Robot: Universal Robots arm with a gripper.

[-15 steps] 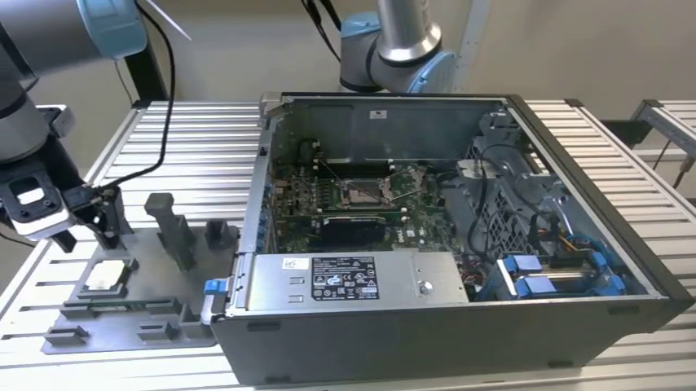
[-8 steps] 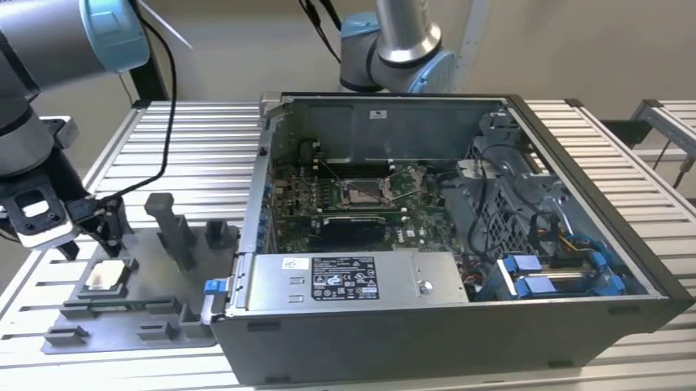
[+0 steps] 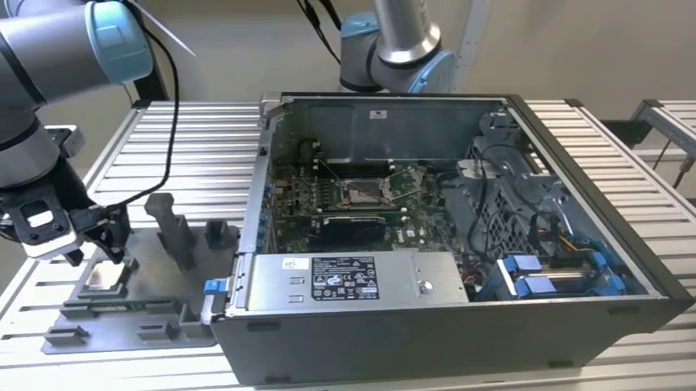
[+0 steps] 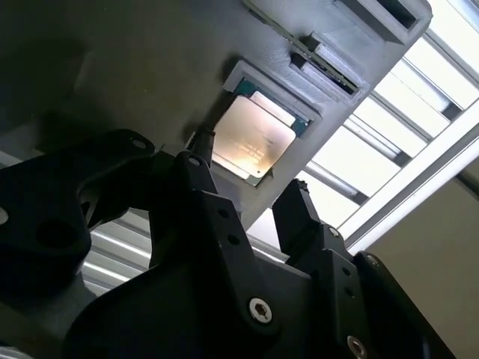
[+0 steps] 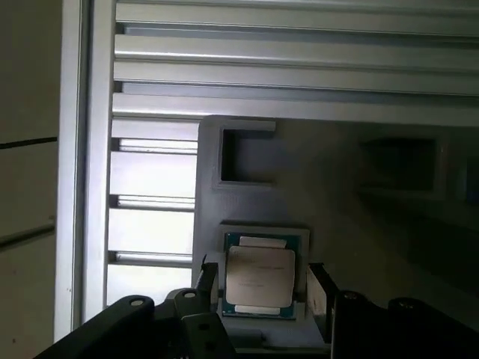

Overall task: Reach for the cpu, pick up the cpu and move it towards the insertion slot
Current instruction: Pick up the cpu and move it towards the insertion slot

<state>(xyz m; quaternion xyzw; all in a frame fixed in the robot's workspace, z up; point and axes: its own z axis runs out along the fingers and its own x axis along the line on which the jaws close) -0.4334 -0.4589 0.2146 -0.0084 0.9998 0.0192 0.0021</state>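
Black gripper [image 3: 100,257] hangs low over the grey fixture plate [image 3: 136,326] at the exterior view's left. Its jaws are spread wide and hold nothing. In both wrist views I see one finger [image 5: 208,284] on each side of the cpu [image 5: 258,277], so the chip lies between them. A narrow gap shows on either side, and I see no contact with it.

The cpu sits flat in a square pocket of the plate, silver face up, with a green edge showing along one side. In the exterior view the cpu [image 3: 106,277] is a pale square directly beneath the fingertips, not yet lifted. Grey plastic blocks [image 3: 174,232] stand just beside it on the same plate. The plate rests on a slatted aluminium table [image 3: 196,138].

Right beside the plate, toward the exterior view's right, an open computer case [image 3: 435,334] lies on the table. Inside it, the silver-framed insertion slot [image 3: 364,191] sits on the green motherboard [image 3: 296,191].
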